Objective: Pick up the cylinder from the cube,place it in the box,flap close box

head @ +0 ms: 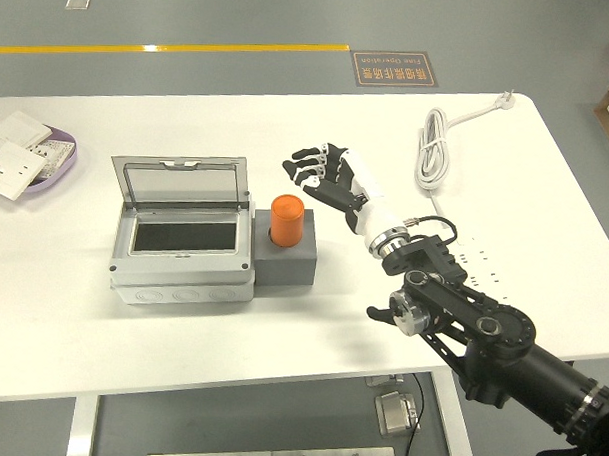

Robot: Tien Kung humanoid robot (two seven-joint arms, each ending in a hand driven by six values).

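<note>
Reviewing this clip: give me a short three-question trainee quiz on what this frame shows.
1. True or false: the orange cylinder is already inside the grey box.
2. Multiple choice: the box's clear lid is A) shut flat, B) standing open at the back, C) lying off on the table.
3. Short answer: where is the right hand relative to the cylinder, and does it hold anything?

Key:
1. False; it stands upright on the dark grey cube, right of the box.
2. B.
3. Up and to the right of the cylinder, fingers spread, holding nothing.
</note>
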